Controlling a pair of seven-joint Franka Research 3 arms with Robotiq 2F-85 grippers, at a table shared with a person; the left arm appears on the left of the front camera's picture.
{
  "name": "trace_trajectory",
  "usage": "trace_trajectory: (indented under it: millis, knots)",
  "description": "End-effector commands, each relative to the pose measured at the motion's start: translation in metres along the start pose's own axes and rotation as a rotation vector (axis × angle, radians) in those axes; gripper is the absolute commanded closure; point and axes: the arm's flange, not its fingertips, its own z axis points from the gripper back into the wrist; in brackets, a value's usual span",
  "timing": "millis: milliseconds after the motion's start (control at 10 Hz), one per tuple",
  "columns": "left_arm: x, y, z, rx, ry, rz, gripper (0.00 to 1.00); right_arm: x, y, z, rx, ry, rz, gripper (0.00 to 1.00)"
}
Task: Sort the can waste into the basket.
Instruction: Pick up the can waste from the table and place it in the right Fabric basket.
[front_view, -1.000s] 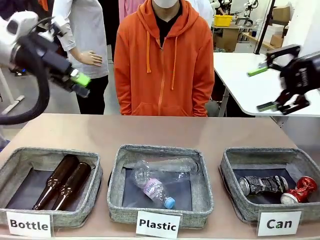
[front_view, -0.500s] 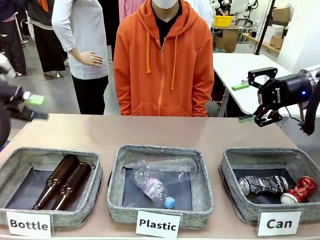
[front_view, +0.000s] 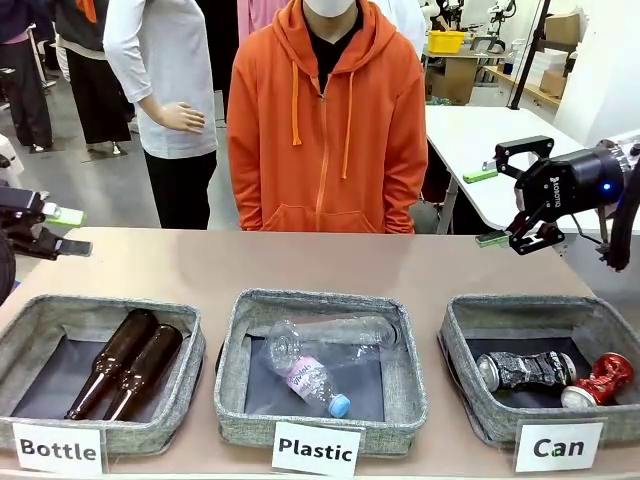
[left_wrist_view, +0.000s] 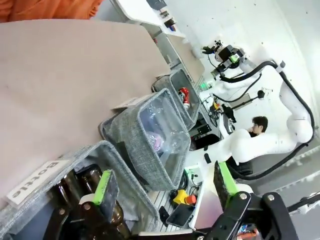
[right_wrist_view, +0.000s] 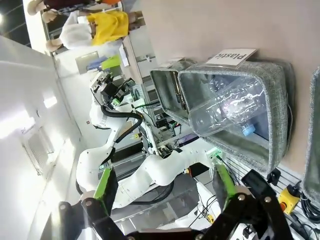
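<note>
Busy lab behind a tan table (front_view: 320, 265), with a person in an orange hoodie (front_view: 327, 120) standing dead centre at the top of the frame. Along the bottom sit three grey baskets with white labels you can read fine: "Bottle" lower left, "Plastic" in the middle, "Can" lower right.

Both cans are already in the Can basket (front_view: 455, 345): the black can (front_view: 525, 370) lies on its side, and the red can (front_view: 600, 378) sits just beside it, to its right, looking like they touch. The brown bottles (front_view: 125, 362) are in the Bottle basket and the plastic bottles (front_view: 325, 360) in the Plastic one.

What's changed: a second ago the left gripper (front_view: 50, 230) was high in the upper left; now it's dropped to the far left edge still well above the table. The right gripper (front_view: 490, 205) has come in and down a bit from the upper right and then barely budged over the last half second. Both have their fingers spread wide with nothing between them.

My read: the sorting looks finished and the arms are just parking. No other brands I can make out.
</note>
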Motion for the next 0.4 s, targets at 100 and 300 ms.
trace_trajectory:
  millis: [100, 300]
  knots:
    - [0.0015, -0.001, 0.0011, -0.012, 0.0, 0.005, 0.0, -0.0037, 0.002, -0.0008, 0.018, 0.006, -0.006, 0.0]
    - [0.0015, -0.001, 0.0011, -0.012, 0.0, 0.005, 0.0, -0.0037, 0.002, -0.0008, 0.018, 0.006, -0.006, 0.0]
